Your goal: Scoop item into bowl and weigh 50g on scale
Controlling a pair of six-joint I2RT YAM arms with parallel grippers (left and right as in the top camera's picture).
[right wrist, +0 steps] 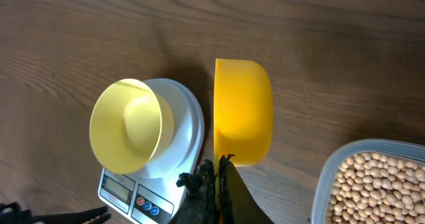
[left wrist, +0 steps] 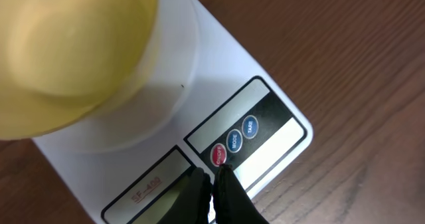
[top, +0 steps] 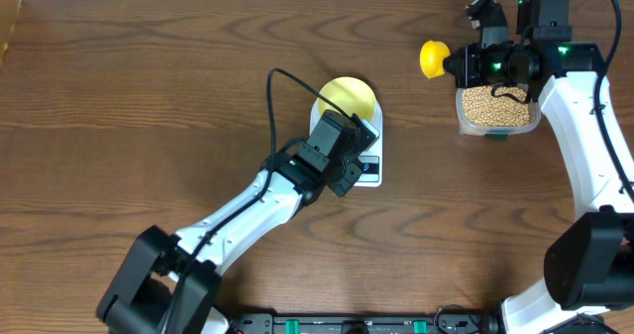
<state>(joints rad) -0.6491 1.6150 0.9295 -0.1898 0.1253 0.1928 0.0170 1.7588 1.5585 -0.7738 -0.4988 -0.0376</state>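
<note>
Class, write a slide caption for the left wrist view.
Shut left gripper by the red button of the scale, with the bowl on top.

Bowl (left wrist: 66, 44) blurred and cropped; scale (right wrist: 126, 191) reading illegible.

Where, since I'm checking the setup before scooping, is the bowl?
In the overhead view the bowl sits on the scale near the table's middle, just beyond the left gripper; the container of beans lies farther right.

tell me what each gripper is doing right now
Left gripper: shut, empty, tips by the scale's red button.
Right gripper: shut on the scoop.
</note>
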